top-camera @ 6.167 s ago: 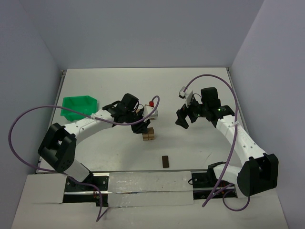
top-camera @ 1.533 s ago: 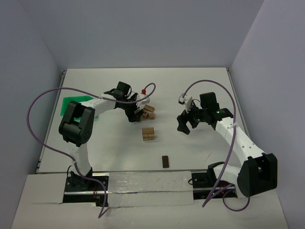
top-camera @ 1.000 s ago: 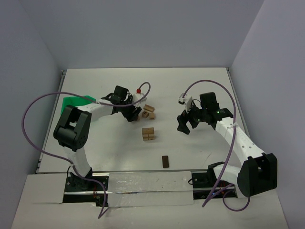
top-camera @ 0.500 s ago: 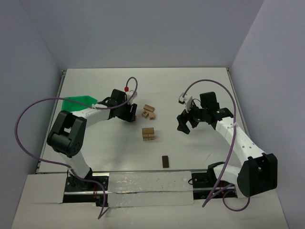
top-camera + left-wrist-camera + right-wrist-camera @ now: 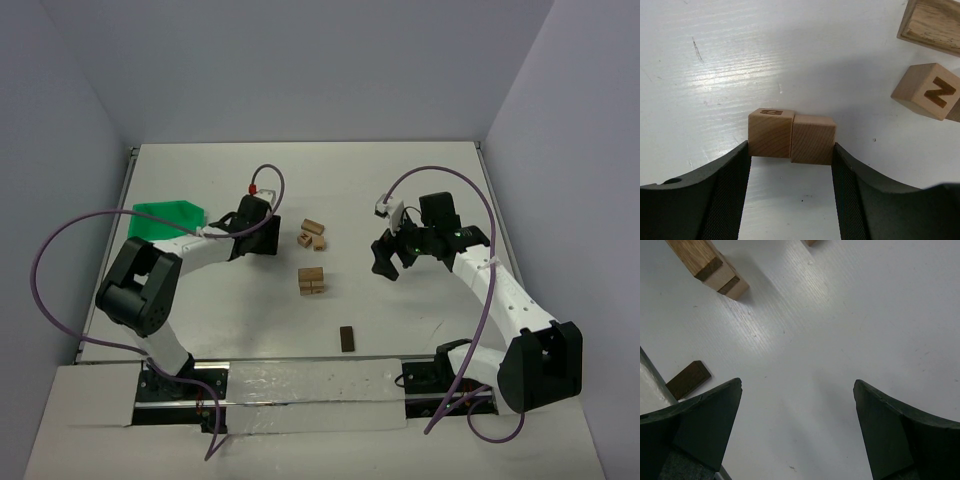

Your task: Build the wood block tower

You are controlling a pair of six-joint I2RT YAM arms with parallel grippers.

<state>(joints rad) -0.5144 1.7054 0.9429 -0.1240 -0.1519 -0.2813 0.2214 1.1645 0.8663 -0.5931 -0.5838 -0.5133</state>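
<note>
1. Left claw (image 5: 791,148) is clenched on a pair of small light-tan wooden cubes (image 5: 792,137) set side by side, one pad on each outer face. One cube carries a burnt mark on top. Cannot tell whether the pair is clear of the white counter (image 5: 715,60).
2. That claw sits left of the counter's middle, between the green plastic bin (image 5: 165,218) by the left edge and the loose light-tan wooden blocks (image 5: 313,235).
3. The short tower of light-tan wooden blocks (image 5: 311,281) stands near the counter's middle, nearward of the loose ones and apart from both claws.
4. Right claw (image 5: 797,390) is released wide with nothing between its jaws. It hovers right of the tower.
5. A dark brown flat block (image 5: 347,339) lies toward the near edge.
6. Step in hand, by my judgement: fetching a pair for the next layer. The next move calls for carrying the pair over the tower, squaring it with the top layer and lowering gently without nudging the stack.
</note>
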